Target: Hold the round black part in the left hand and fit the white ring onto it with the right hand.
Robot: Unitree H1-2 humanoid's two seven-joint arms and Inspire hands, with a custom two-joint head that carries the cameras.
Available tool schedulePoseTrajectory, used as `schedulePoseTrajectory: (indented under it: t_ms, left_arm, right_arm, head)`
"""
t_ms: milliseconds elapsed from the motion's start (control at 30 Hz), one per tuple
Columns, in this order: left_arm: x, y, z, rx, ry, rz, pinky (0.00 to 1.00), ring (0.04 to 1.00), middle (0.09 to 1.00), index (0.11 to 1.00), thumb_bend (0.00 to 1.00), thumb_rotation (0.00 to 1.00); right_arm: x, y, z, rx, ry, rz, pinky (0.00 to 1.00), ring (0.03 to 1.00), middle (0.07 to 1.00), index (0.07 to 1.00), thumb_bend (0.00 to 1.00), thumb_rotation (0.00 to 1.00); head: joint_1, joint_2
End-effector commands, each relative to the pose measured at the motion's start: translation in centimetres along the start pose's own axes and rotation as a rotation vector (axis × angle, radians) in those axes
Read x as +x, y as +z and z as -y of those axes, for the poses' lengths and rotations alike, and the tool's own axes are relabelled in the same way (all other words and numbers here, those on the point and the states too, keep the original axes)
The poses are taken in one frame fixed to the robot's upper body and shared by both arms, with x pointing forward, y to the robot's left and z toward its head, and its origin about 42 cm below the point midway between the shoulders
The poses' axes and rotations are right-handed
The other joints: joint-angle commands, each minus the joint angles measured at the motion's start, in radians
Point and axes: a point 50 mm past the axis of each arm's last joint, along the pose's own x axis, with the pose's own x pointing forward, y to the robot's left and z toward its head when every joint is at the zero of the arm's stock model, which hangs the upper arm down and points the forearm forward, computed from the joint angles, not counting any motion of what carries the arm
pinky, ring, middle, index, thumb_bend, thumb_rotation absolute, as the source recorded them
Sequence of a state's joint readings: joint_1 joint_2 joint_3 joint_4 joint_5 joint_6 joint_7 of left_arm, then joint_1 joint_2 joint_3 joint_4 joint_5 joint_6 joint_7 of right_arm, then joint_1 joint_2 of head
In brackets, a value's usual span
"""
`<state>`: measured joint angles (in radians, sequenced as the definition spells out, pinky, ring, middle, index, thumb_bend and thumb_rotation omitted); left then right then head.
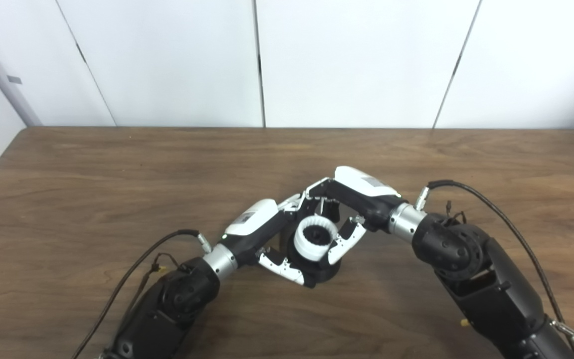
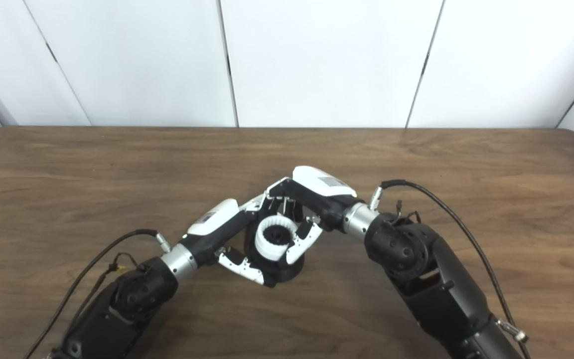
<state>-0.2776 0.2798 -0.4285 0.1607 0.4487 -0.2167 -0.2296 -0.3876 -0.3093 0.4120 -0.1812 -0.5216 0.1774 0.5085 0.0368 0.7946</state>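
The round black part (image 1: 324, 273) is at the table's near middle, held in my left hand (image 1: 267, 234), whose fingers curl around its lower side. The ribbed white ring (image 1: 315, 238) sits on top of the black part, its dark centre showing. My right hand (image 1: 352, 204) comes in from the right and is closed on the ring, fingers over its far side and thumb on its near right side. The same shows in the right eye view, with the ring (image 2: 275, 238) between both hands. How far the ring is seated on the part is hidden by the fingers.
The brown wooden table (image 1: 117, 169) carries only the two arms and the parts. Black cables loop from each wrist (image 1: 491, 204). White wall panels (image 1: 287, 60) stand behind the far edge.
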Motion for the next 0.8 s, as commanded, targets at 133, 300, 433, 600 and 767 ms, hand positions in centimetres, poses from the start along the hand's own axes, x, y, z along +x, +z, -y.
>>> schedulePoseTrajectory:
  t_ms: [133,300,433,600,767]
  left_arm:
    - [-0.7,-0.9,1.6,0.017,-0.102,-0.078,0.92,1.0,0.962,0.485,0.52,0.07]
    - [-0.7,-0.9,1.6,0.017,-0.098,-0.074,0.92,0.998,0.96,0.485,0.52,0.07]
    - [-0.7,-0.9,1.6,0.018,-0.097,-0.072,0.91,0.994,0.959,0.484,0.52,0.07]
    - [-0.7,-0.9,1.5,0.019,-0.102,-0.077,0.92,0.994,0.962,0.485,0.52,0.07]
    - [-0.6,-1.0,1.5,0.012,-0.098,-0.076,0.93,0.995,0.963,0.485,0.52,0.07]
  right_arm:
    - [0.3,-0.2,0.4,-0.134,0.116,-0.038,0.4,0.51,0.628,0.605,0.7,0.1]
    - [0.0,0.1,0.9,-0.173,0.145,-0.059,0.49,0.677,0.78,0.752,0.9,0.17]
    - [-0.1,0.3,1.1,-0.18,0.141,-0.058,0.51,0.709,0.793,0.758,0.89,0.18]
    - [-0.1,0.3,1.3,-0.18,0.138,-0.058,0.5,0.698,0.785,0.748,0.89,0.18]
    - [-0.2,0.2,1.4,-0.18,0.135,-0.059,0.49,0.682,0.779,0.748,0.88,0.18]
  head:
    - [0.0,0.001]
    - [0.0,0.001]
    - [0.0,0.001]
    - [-0.003,0.004]
    - [-0.004,0.003]
